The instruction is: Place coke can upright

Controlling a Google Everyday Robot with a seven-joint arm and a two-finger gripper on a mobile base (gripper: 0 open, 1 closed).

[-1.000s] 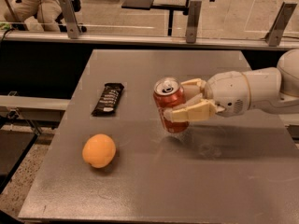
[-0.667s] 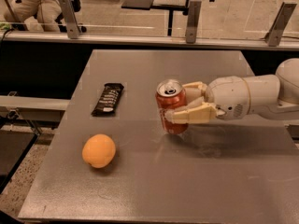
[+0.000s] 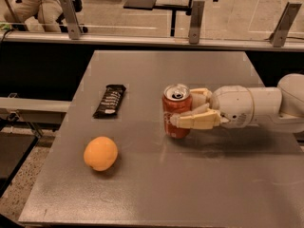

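The red coke can (image 3: 175, 120) stands upright near the middle of the grey table (image 3: 199, 184), silver top up, and its base seems to rest on the table. My gripper (image 3: 184, 107) reaches in from the right and is opening around the can. One cream finger (image 3: 195, 122) lies across the can's front and the other finger (image 3: 199, 95) is behind it. The white arm (image 3: 256, 107) extends to the right edge of the view.
An orange fruit (image 3: 100, 153) lies at the front left of the table. A flat black snack bar wrapper (image 3: 109, 100) lies at the left, behind the fruit. A rail with glass panels (image 3: 190, 30) runs behind the table's far edge.
The gripper and can have shifted slightly right and down. The can, a little tilted before, now stands straight on the table.
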